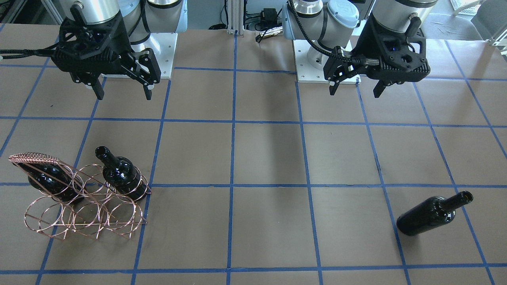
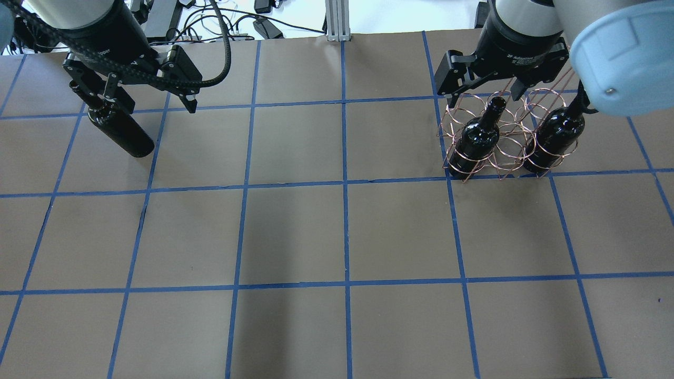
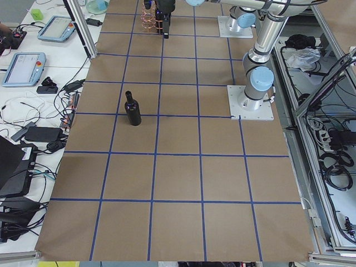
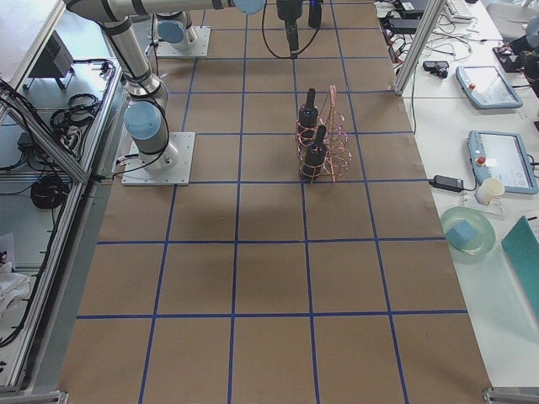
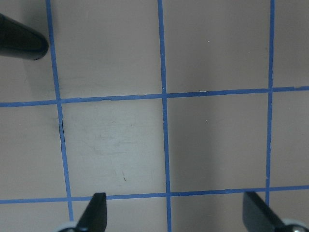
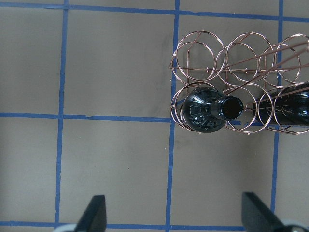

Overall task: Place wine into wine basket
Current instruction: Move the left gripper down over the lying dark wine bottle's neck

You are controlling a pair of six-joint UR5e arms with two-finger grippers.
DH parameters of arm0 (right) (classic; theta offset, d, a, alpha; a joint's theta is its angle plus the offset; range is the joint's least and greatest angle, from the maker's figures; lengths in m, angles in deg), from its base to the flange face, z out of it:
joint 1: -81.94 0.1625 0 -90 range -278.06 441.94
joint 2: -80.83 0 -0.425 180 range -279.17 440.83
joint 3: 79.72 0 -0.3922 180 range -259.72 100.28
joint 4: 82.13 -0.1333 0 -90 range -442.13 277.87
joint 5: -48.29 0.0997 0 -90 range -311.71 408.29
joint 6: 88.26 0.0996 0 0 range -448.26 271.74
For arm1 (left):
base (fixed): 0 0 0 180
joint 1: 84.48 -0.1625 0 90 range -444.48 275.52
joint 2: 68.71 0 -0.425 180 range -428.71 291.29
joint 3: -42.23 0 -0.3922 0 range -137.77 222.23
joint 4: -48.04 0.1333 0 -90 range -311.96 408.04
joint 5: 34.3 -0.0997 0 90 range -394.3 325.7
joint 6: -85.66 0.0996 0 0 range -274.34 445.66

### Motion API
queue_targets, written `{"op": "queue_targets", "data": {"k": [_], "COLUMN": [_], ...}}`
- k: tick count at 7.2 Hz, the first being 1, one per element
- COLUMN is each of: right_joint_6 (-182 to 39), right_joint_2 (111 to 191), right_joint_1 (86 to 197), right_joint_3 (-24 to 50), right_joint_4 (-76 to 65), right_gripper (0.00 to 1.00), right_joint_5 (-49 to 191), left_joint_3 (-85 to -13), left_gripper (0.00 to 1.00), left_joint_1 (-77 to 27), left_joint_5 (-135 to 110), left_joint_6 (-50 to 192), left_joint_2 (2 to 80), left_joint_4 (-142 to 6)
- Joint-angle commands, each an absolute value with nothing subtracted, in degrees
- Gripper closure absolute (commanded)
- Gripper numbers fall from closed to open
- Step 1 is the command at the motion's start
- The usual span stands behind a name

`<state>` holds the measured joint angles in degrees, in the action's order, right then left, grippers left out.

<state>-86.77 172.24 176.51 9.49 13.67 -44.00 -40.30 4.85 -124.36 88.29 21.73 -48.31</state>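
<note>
Bare brown table point(image 2: 342, 237) stretches under both my arms, its middle squares open for passage. From my left wrist, my left gripper point(image 5: 176, 212) hangs with fingers spread wide over bare paper. The one obstacle is a lone bottle point(image 5: 19, 41) at ten o'clock, well apart from the fingers. From my right wrist, my right gripper point(image 6: 176, 212), equally spread, has clear paper from nine to twelve o'clock. The wire rack point(image 6: 203, 53) stands at one o'clock. The near racked bottle point(image 6: 205, 111) and the far racked bottle point(image 6: 294, 108) fill its front end rings. The ring between them and the three behind gape open, slanted wires crossing some.
</note>
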Motion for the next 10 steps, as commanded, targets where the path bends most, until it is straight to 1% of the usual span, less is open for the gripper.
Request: {"op": "queue_targets", "data": {"k": [1,10], "right_joint_6": [-86.77,-86.77], "right_joint_2": [172.24,172.24], "right_joint_1": [176.51,176.51], "right_joint_3": [9.49,9.49], "right_joint_4": [13.67,13.67], "right_gripper": [0.00,0.00], "right_joint_5": [-44.00,-44.00], "left_joint_3": [-40.30,-41.45], "left_gripper": [0.00,0.00], "left_joint_1": [4.47,1.92], "left_joint_5": [-124.56,-124.83], "left_joint_6": [88.38,89.17], "left_joint_2": [21.72,21.46], "left_joint_4": [-48.47,-49.00]}}
